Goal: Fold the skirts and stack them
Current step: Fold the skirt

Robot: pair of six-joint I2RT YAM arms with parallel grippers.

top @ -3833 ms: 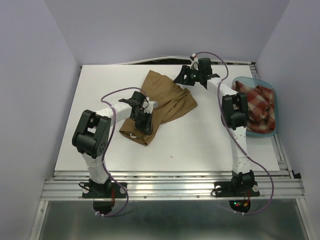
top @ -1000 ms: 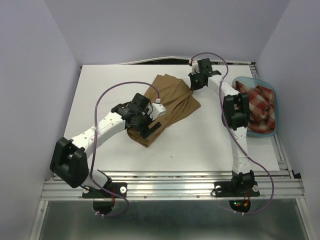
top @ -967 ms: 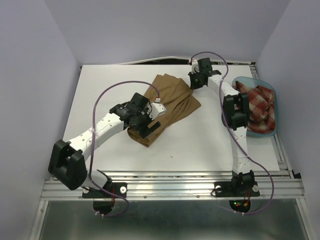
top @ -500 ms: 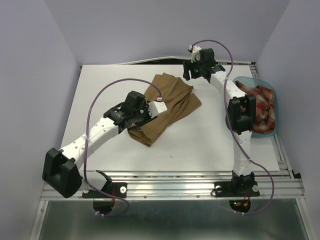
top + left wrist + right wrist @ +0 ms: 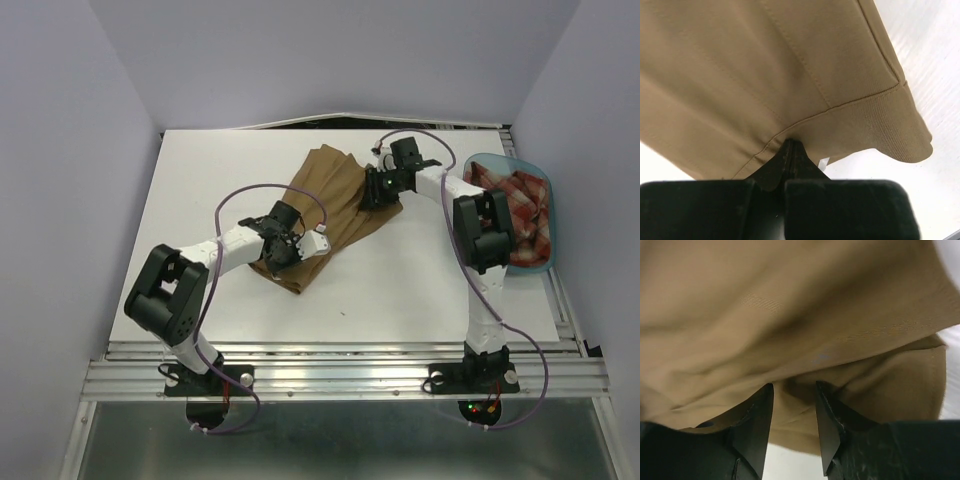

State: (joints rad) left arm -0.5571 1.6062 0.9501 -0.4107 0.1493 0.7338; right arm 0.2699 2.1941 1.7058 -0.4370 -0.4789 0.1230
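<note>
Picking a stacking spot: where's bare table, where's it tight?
Bare: table far-left corner, left of the tan skirt; near-centre strip between the skirt and the near edge. Tight: mid-table, where left gripper and right gripper meet the skirt; right edge, blue tub with plaid skirt.

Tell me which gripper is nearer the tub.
Right. The right gripper is at the tan skirt's edge facing the tub; the left gripper pinches that skirt's near end, farther left.

place: looking like a robot lab booth
giveaway: plain walls boxing in a white table, metal rail
</note>
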